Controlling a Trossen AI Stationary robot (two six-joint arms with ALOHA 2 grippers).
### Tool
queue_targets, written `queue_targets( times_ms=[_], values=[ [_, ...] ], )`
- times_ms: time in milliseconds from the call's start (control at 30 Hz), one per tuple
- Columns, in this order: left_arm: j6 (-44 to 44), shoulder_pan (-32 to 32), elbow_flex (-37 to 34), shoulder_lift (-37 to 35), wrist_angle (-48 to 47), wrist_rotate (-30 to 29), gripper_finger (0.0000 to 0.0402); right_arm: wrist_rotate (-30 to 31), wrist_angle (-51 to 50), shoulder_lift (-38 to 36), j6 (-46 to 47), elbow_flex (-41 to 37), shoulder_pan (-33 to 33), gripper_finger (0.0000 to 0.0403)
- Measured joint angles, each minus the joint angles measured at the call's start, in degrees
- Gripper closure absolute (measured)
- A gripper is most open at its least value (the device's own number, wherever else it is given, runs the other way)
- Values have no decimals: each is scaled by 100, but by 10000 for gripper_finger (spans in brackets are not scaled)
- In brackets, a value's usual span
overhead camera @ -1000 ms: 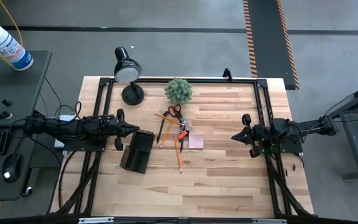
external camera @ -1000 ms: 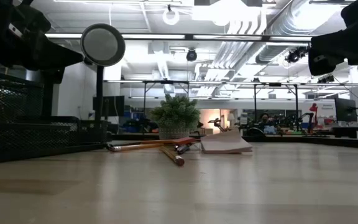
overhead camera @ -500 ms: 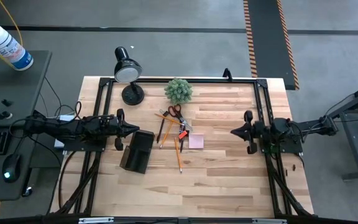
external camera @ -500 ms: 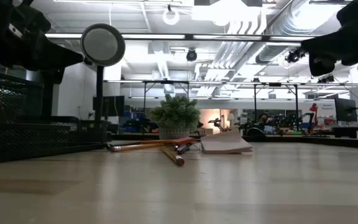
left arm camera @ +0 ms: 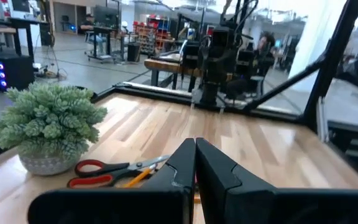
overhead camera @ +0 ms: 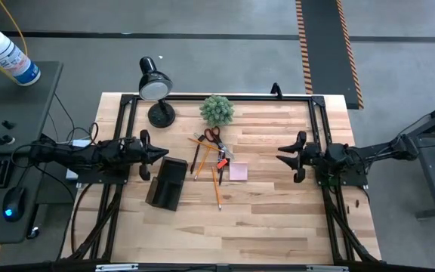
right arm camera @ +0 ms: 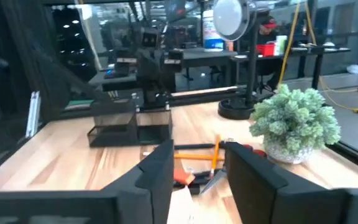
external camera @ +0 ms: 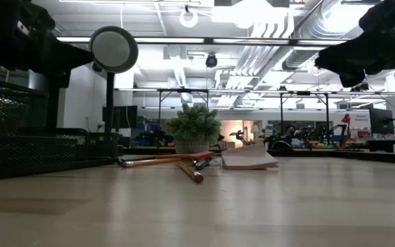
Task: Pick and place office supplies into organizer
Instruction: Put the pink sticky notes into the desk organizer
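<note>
The office supplies lie in a loose heap at the table's middle: red-handled scissors [overhead camera: 212, 136], pencils [overhead camera: 216, 185], an orange-black marker [overhead camera: 221, 161] and a pale pink sticky-note pad [overhead camera: 239, 171]. The black organizer [overhead camera: 167, 183] stands on the table left of the heap. My left gripper [overhead camera: 161, 155] hovers shut just beyond the organizer's far end. My right gripper [overhead camera: 279, 158] hangs above the table right of the heap, pointing at it. Its fingers stand open [right arm camera: 197, 152] with nothing between them.
A green potted plant [overhead camera: 217, 110] and a black desk lamp [overhead camera: 155, 89] stand at the far edge behind the heap. Black frame rails [overhead camera: 319, 128] run along the table's left, right and far sides. Bare wood stretches toward the near edge.
My right gripper has crept a little toward the table's left, nearer the heap of supplies, and has opened its fingers. The supplies and the organizer lie as before.
</note>
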Motion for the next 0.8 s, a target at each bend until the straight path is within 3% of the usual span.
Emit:
queue_targets(
  times_ms=[167, 400, 800],
  values=[
    [-271, 0, 323, 53, -394, -7, 401, 22, -20, 511, 0, 388, -108, 248],
    [-273, 0, 1521, 757, -2211, -520, 401, -58, -339, 1238, 455, 669, -607, 246],
    [-212, 0, 1939, 2307, -2150, -371, 401, -159, 140, 3037, 1341, 680, -1080, 245]
  ],
)
